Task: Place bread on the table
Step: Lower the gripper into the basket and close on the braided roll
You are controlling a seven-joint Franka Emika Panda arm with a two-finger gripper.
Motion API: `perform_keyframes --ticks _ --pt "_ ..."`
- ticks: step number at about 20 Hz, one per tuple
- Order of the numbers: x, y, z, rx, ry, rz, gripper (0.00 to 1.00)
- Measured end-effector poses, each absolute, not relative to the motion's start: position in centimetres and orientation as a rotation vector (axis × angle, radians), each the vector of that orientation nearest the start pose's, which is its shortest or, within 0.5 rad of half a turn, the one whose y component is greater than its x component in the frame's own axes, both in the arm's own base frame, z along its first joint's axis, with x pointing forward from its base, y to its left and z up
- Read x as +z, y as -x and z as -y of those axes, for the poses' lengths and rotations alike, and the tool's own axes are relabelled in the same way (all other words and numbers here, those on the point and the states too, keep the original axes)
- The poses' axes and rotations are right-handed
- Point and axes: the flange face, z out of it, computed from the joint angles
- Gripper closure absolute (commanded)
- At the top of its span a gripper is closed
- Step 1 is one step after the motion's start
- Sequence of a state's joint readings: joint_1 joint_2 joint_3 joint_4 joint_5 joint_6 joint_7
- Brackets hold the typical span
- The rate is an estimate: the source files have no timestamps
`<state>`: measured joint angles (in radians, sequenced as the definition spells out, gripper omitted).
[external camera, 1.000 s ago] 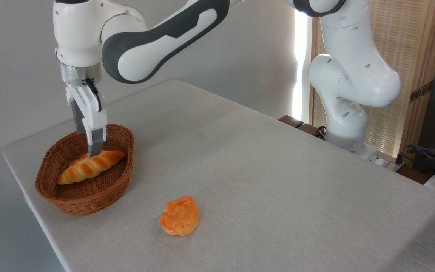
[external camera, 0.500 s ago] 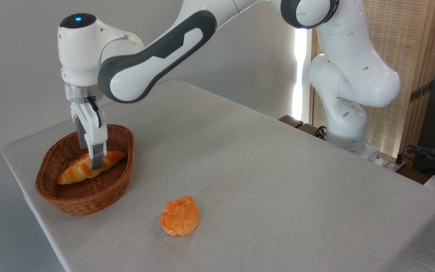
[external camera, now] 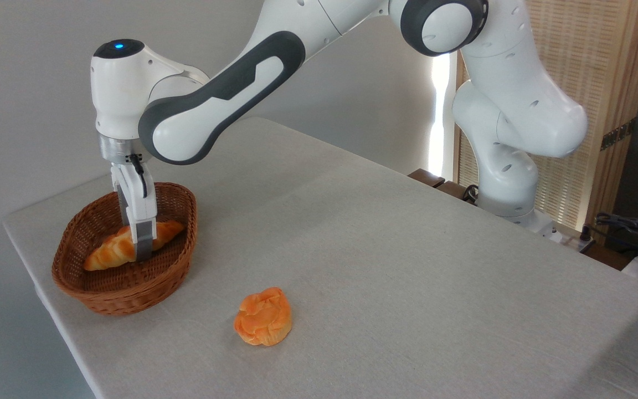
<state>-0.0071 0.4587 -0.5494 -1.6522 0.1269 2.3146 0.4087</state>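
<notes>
At this moment the task was at its grasp stage, and you would have judged it well short of halfway. The braided bread (external camera: 113,249) lay inside the wicker basket (external camera: 125,288) at the left end of the table (external camera: 407,266); it had not been lifted and no part of it rested on the cloth.

The gripper (external camera: 140,252) had been lowered into the basket over the middle of the loaf, toward its 3 o'clock half. The near finger (external camera: 143,241) stood in front of the loaf and hid its centre. The far finger was hidden, so you could not tell whether the jaws were closed on the bread or merely straddling it.

Remaining steps, as judged from this view:
1. Close the jaws on the loaf.
2. Raise the loaf clear of the basket rim.
3. Carry it over open cloth and release it.

From the basket, a round orange bun (external camera: 263,316) sat on the cloth at about 4 o'clock, well apart from the basket. You had to treat it as the one item to avoid during placement. The cloth from 1 to 3 o'clock of the basket carried nothing visible. The basket wall at 3 o'clock stood just beside the loaf tip and could catch it on a low exit. The arm base (external camera: 510,194) stood at the far right, with cables (external camera: 629,227) beyond the table edge.
</notes>
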Motion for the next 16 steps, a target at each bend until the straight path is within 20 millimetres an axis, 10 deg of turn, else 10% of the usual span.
perform_keyframes --ticks 16 --pt "41.36 -61.62 31.50 -0.457 2.887 -1.487 0.76"
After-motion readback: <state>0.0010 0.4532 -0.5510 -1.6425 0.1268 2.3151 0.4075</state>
